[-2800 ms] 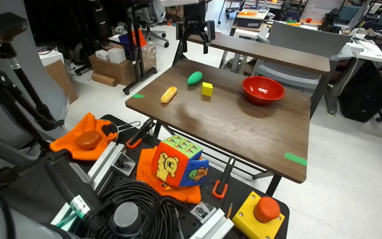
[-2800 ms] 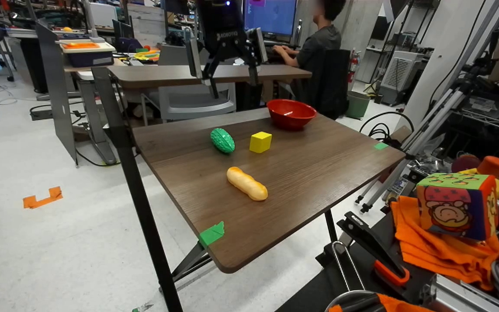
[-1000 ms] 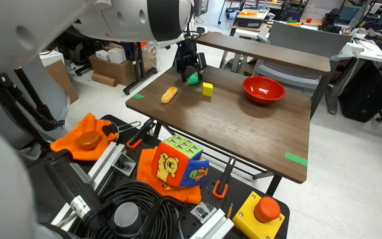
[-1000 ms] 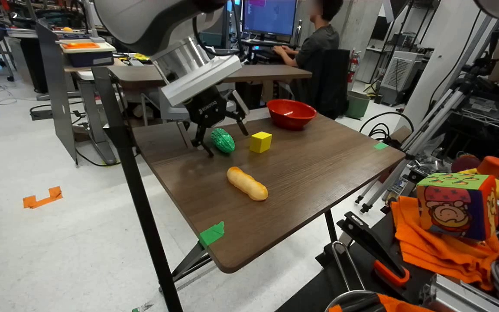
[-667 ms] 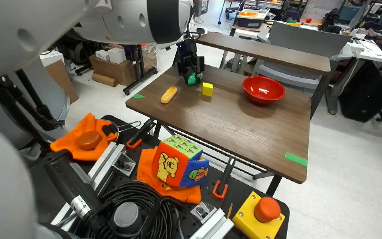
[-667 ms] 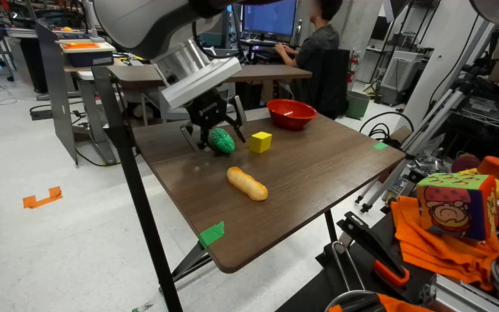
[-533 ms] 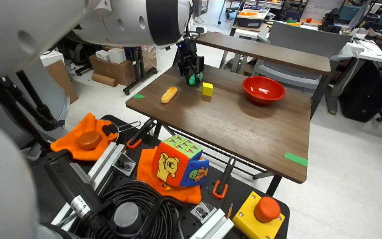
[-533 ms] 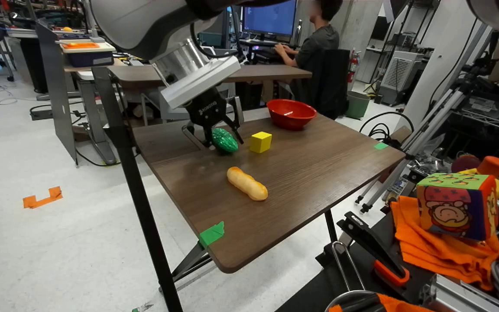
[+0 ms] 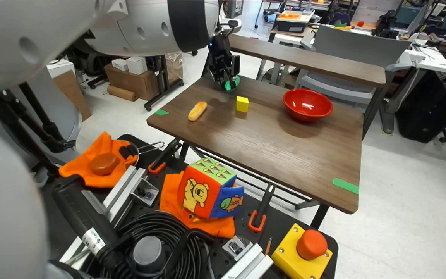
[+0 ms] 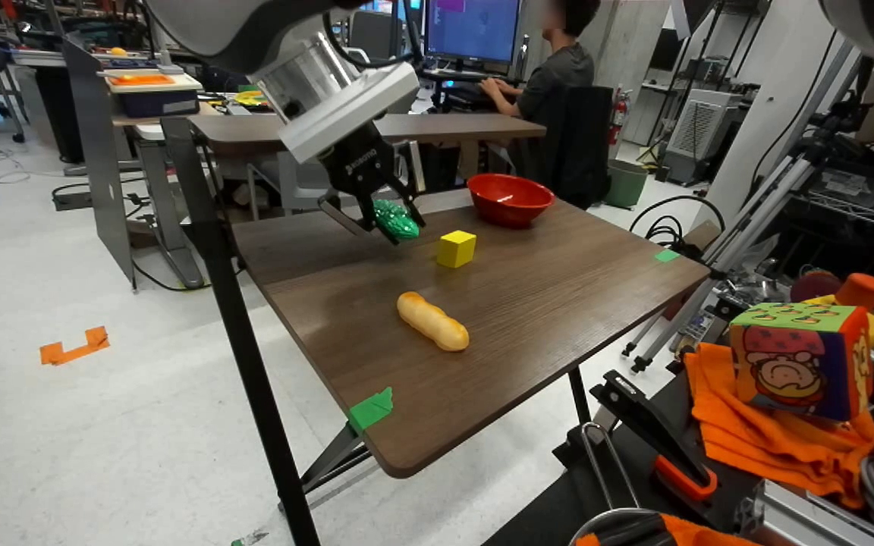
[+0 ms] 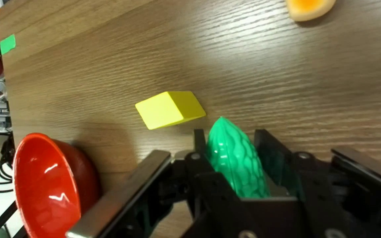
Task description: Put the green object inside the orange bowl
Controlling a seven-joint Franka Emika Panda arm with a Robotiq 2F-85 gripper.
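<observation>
Can see the red-orange bowl [image 11: 50, 188] on the desk [image 11: 94, 62] at far left in the wrist view. Next, can make out the yellow cube [image 11: 170, 110], also on the desk. Then have the green object [image 11: 238, 165] gripped in the tool [image 11: 231, 141], above the desk, well apart from the bowl. Farthest right, can see the bread roll [image 11: 309, 7], cut off at the top edge.

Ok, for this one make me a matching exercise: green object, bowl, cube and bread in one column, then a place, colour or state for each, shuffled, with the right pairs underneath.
Column one
1. green object
2. bowl
3. cube
4. bread

Column two
A. flat-sided and yellow
B. cut off by the wrist view's top edge
C. held in the gripper
D. glossy red

Pairs: 1-C, 2-D, 3-A, 4-B
</observation>
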